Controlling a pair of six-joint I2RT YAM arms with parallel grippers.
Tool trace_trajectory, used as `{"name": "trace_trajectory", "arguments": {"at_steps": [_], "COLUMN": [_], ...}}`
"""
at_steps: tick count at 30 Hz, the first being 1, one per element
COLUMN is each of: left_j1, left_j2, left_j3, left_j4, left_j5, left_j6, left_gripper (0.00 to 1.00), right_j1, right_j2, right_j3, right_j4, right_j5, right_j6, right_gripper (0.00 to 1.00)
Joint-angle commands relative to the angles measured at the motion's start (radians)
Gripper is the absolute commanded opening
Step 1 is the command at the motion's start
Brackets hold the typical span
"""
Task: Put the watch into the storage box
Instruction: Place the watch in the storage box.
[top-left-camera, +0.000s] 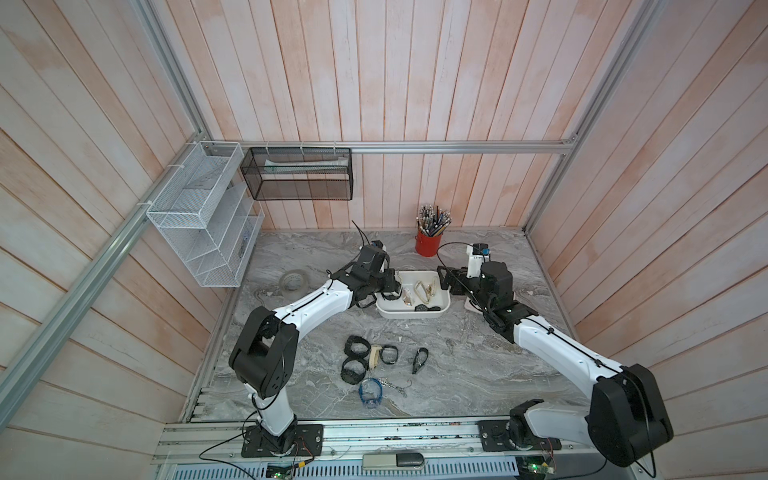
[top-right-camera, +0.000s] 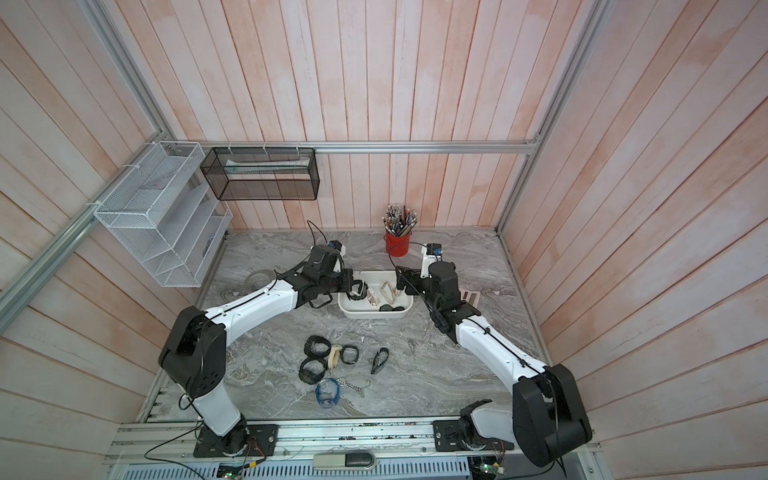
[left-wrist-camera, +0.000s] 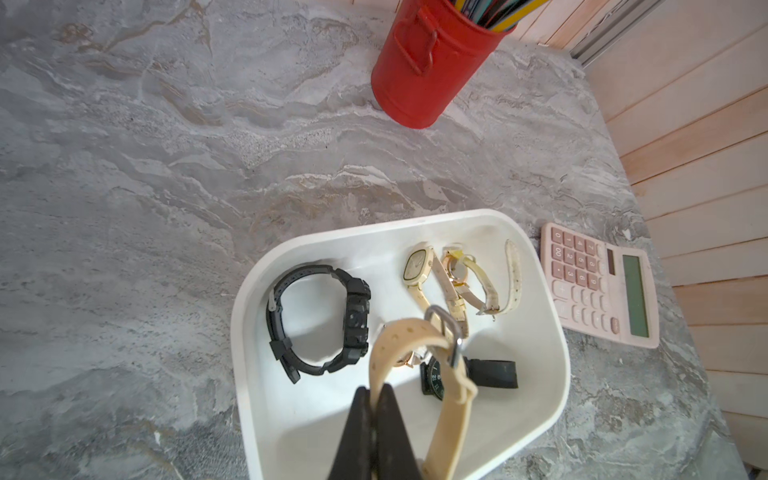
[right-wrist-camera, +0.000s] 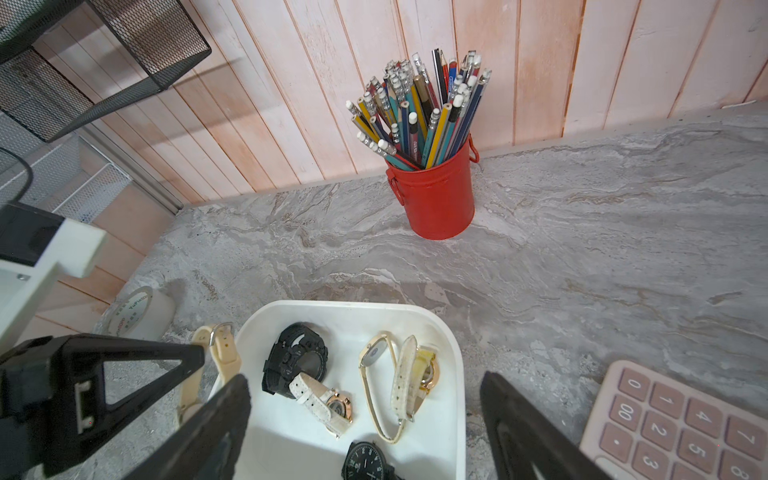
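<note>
Clamping the beige watch by its strap, my left claw is pinched tight, and the loop hangs over the left end of the box. My right claw is spread wide with nothing between its jaws, near the box's right end.

Writing I can read: the black dial in the box shows a 12. The pink calculator, just right of the box, has digit keys, 0 and 00 among them. The tape roll left of the box reads "YuPi"; the rest is too small.

Counting: five watches lie in the box. Seven loose watches are clustered on the table, nearer my bases than the box. One red cup of pencils stands beyond the box.
</note>
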Motion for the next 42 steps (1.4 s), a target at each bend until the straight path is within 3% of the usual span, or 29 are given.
{"name": "trace_trajectory", "arguments": {"at_steps": [1,28,34,42], "left_j1": [-0.004,-0.044,-0.043,-0.042], "left_j2": [0.023,0.112,0.07,-0.057], "left_j3": [0.016,-0.032,-0.053,-0.097], "left_j4": [0.031,0.003,0.019,0.089], "left_j5": [0.015,-0.06,-0.064,-0.045], "left_j6": [0.021,0.004,0.006,-0.008], "left_gripper": [0.0,0.03,0.31,0.8], "right_j1": [-0.007,-0.013,-0.013,-0.015], "right_j2": [-0.012,0.019,0.021,0.033], "right_j3": [-0.014,0.002,0.012,0.025], "right_j4": [-0.02,-0.008,-0.008,0.002], "right_j5": [0.012,-0.014,-0.017,-0.036], "right_j6": [-0.004,-0.004,-0.011,-0.015], "right_gripper": [0.89,0.89,0.89,0.89]}}
